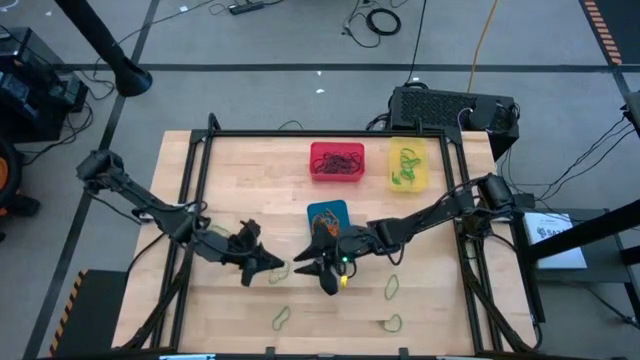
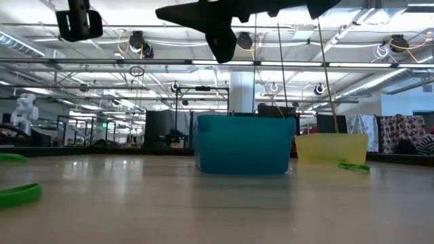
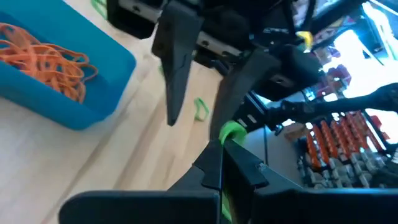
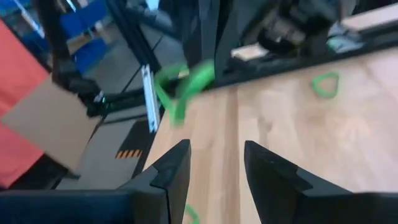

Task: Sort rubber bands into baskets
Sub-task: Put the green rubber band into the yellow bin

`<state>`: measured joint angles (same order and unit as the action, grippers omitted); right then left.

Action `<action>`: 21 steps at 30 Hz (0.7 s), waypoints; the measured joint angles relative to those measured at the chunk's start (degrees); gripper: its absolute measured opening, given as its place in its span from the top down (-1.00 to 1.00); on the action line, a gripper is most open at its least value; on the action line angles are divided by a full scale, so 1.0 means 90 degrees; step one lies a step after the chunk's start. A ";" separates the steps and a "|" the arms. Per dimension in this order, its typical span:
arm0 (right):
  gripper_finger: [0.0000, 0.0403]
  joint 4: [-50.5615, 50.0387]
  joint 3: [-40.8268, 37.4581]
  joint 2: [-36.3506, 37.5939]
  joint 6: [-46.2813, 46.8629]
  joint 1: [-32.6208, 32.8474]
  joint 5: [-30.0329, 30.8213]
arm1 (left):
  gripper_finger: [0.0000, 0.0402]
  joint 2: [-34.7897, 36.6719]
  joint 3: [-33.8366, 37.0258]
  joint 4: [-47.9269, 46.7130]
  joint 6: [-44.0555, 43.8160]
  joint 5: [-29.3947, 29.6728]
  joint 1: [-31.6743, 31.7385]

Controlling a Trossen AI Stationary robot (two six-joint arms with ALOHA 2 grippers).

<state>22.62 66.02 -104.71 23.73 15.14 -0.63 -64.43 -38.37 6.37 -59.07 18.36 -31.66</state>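
Seen from directly overhead, the high camera takes in my whole table and both my arms. The low camera sits at tabletop level, close before the blue basket, facing the room beyond. My left wrist camera looks past my closed left gripper at that same blue basket. My right wrist camera peers between my parted right gripper fingers, well above the wood.

You've got a light wood counter w/ a black frame round its edge; a black box sits just beyond its far right corner; black cables lie on the grey floor behind.
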 joint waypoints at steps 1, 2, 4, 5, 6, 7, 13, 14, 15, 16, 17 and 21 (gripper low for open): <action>0.29 0.0091 0.0000 0.0000 0.0000 -0.0019 0.0063 | 0.97 -0.0007 0.0000 -0.0005 0.0002 0.0000 0.0044; 0.29 0.0179 0.0000 0.0000 -0.0003 -0.0039 0.0093 | 0.97 -0.0039 0.0000 0.0019 0.0005 -0.0001 0.0083; 0.29 0.0351 0.0000 0.0000 -0.0041 -0.0101 0.0098 | 0.97 -0.0111 0.0000 0.0044 0.0012 -0.0001 0.0185; 0.29 0.0365 0.0000 0.0000 -0.0051 -0.0117 0.0099 | 0.97 -0.0129 0.0000 0.0030 0.0070 -0.0003 0.0217; 0.29 0.0371 0.0000 0.0000 -0.0053 -0.0142 0.0100 | 0.97 -0.0130 0.0000 0.0045 0.0127 -0.0014 0.0253; 0.29 0.0365 0.0000 0.0000 -0.0053 -0.0155 0.0100 | 0.97 -0.0127 0.0000 0.0082 0.0155 -0.0019 0.0291; 0.31 0.0366 0.0000 0.0000 -0.0051 -0.0221 0.0100 | 0.97 -0.0125 0.0000 0.0095 0.0303 -0.0035 0.0465; 0.35 0.0365 0.0000 0.0000 -0.0046 -0.0228 0.0099 | 0.97 -0.0125 0.0000 0.0086 0.0310 -0.0035 0.0489; 0.40 0.0367 0.0000 0.0000 -0.0012 -0.0232 0.0099 | 0.97 -0.0125 0.0000 0.0073 0.0325 -0.0037 0.0502; 0.48 0.0369 0.0000 0.0000 0.0029 -0.0241 0.0098 | 0.97 -0.0125 0.0000 0.0063 0.0357 -0.0040 0.0521; 0.57 0.0367 0.0000 0.0000 0.0086 -0.0254 0.0086 | 0.96 -0.0125 0.0000 0.0066 0.0447 -0.0043 0.0527; 0.95 0.0217 0.0000 0.0000 0.0078 -0.0317 0.0076 | 0.89 -0.0125 0.0000 0.0063 0.0864 -0.0023 0.0524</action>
<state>24.57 66.02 -104.71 24.43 12.28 0.05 -65.56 -38.37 6.94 -51.29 18.15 -26.94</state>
